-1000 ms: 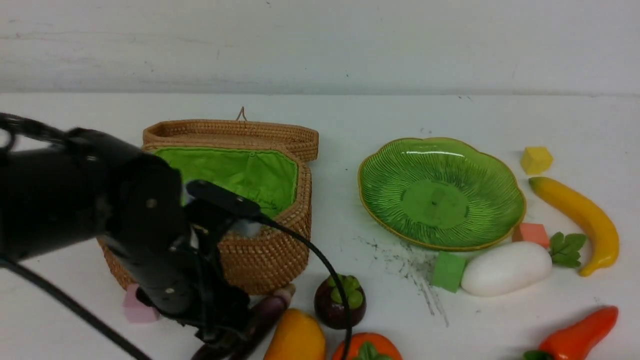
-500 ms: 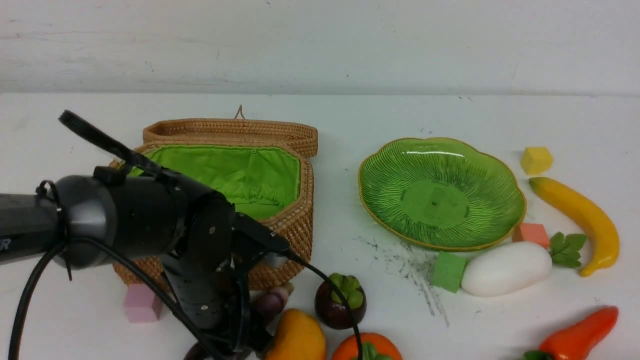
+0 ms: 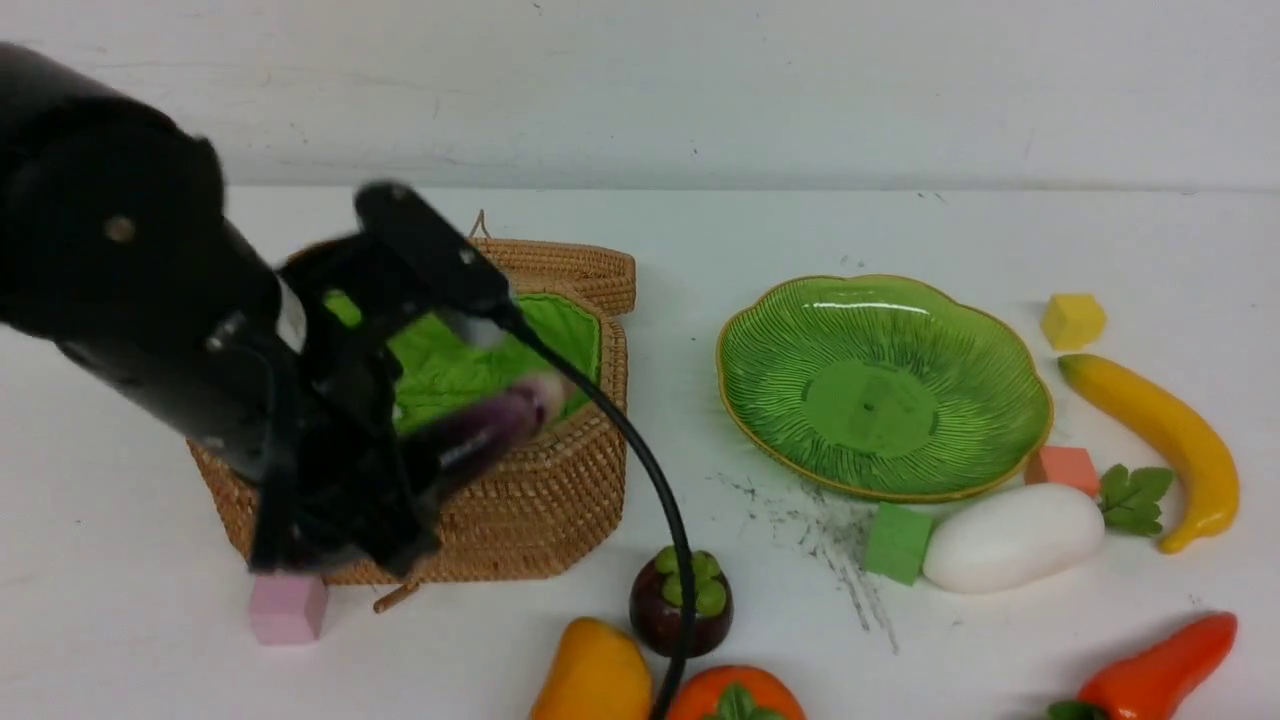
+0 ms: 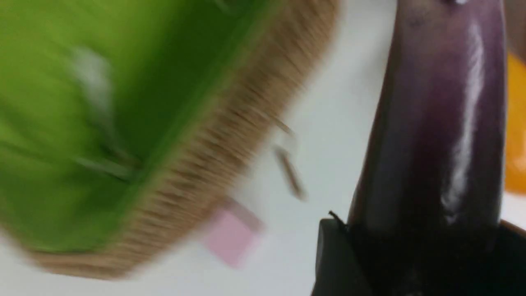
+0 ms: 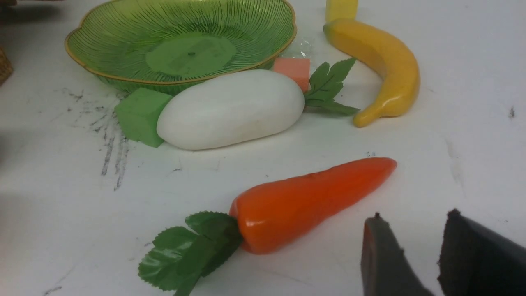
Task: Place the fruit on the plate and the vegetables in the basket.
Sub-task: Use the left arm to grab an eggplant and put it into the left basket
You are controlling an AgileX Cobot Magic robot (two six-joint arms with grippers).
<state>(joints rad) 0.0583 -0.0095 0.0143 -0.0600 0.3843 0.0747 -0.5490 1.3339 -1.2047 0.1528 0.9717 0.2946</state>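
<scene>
At the left of the front frame, the left gripper (image 3: 415,480) pinches the blurred eggplant (image 3: 495,425) above the basket (image 3: 530,500), over its front wall. The plate (image 3: 880,390) sits centre-right. The right gripper (image 5: 415,230) is slightly parted and empty beside the pepper (image 5: 312,201).

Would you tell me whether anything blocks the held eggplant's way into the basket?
Nothing visible does: the lid lies folded back behind the open basket, and the eggplant hangs raised close to its near rim.
</scene>
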